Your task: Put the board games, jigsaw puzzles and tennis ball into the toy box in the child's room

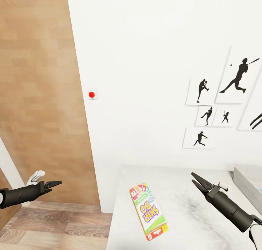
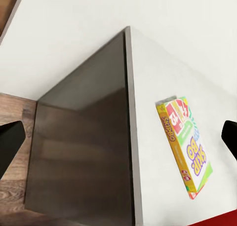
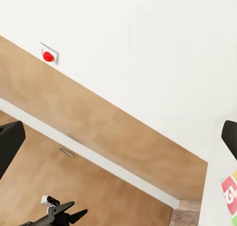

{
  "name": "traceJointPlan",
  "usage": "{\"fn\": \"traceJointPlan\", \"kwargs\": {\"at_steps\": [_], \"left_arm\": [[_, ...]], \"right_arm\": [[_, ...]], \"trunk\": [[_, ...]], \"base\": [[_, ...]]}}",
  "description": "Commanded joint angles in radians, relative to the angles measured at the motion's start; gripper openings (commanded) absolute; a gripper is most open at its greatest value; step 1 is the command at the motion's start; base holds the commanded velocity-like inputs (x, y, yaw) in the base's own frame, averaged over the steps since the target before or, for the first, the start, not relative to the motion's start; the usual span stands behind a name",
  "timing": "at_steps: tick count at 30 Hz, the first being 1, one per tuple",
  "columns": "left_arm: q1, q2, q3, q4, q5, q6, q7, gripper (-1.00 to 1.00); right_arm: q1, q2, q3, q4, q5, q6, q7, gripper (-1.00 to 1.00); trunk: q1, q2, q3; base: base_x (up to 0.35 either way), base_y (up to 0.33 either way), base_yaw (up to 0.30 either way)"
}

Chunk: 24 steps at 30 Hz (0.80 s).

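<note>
White-green board game (image 1: 148, 211) flat on worktop (image 1: 193, 221), long axis running away from robot. Right end effector (image 1: 196, 182) nearer, open, empty; game lies to its left. Left end effector (image 1: 54, 184) open, off worktop.

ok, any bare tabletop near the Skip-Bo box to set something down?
Yes. Bare table lies between the Skip-Bo box and the right claw, and behind the box up to the wall. Tighter at the far right, where the grey toy box sits. Left claw hangs off the table.

The toy box (image 1: 247, 186) is cut off at the head view's right edge; its contents are hidden.
</note>
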<state>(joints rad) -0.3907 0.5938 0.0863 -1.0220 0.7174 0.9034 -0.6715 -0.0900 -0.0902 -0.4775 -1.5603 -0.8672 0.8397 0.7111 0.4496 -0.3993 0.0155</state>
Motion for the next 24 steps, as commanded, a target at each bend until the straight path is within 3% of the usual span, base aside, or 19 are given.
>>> {"fn": "traceJointPlan", "kwargs": {"at_steps": [1, 14, 24], "left_arm": [[0.000, 0.000, 0.001, 0.000, -0.001, 0.005, -0.003, 1.00], [0.000, 0.000, 0.002, 0.000, -0.001, 0.005, -0.003, 1.00], [0.000, 0.000, 0.001, 0.000, -0.001, 0.005, -0.003, 1.00]], "right_arm": [[-0.001, 0.001, -0.001, 0.000, -0.001, 0.006, 0.002, 1.00], [-0.001, 0.002, -0.001, 0.000, -0.001, 0.006, 0.002, 1.00], [-0.001, 0.002, -0.001, 0.000, -0.001, 0.006, 0.002, 1.00]], "trunk": [[0.000, -0.001, 0.000], [0.000, -0.001, 0.000], [0.000, -0.001, 0.004]], "base": [[0.007, 0.006, 0.000], [0.002, 0.013, -0.034], [0.000, 0.203, -0.194]]}}
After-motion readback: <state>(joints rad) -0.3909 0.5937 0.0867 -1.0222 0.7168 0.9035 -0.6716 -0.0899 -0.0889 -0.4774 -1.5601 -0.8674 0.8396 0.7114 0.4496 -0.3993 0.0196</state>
